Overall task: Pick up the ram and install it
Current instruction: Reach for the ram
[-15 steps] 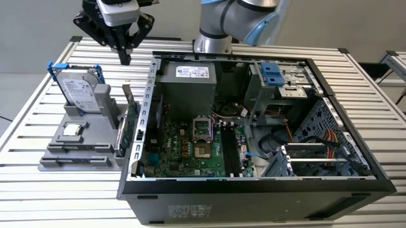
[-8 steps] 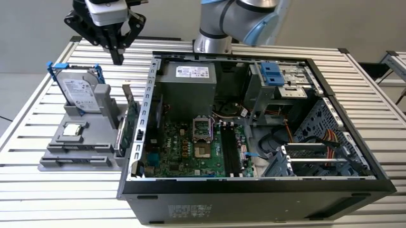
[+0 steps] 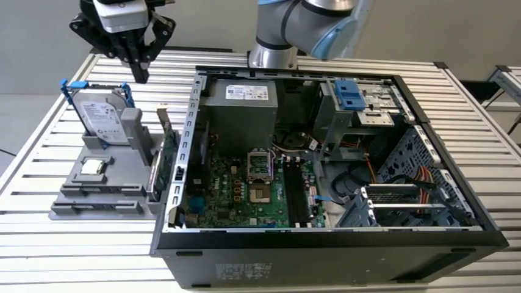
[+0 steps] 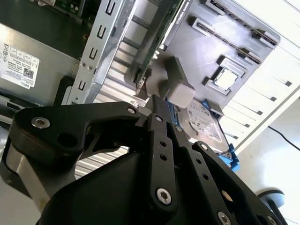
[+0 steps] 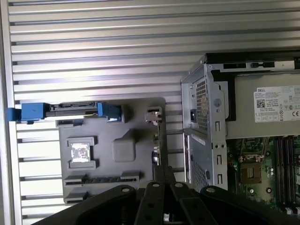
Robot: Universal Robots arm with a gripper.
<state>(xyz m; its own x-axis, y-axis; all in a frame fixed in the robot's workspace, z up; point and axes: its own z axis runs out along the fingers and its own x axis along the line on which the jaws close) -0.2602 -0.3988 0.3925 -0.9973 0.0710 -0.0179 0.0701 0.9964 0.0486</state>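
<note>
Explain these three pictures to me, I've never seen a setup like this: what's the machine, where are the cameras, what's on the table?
The machine is one robot arm at a slatted metal table. One picture comes from a camera off the arm; the other two from cameras riding near its wrist, looking past its end effector, a black pincer, shut and holding nothing. On the table sit an open computer case with its motherboard exposed and, at the exterior view's left, a grey parts holder carrying a hard drive, a processor chip and a green card. The end effector hangs above that holder.
</note>
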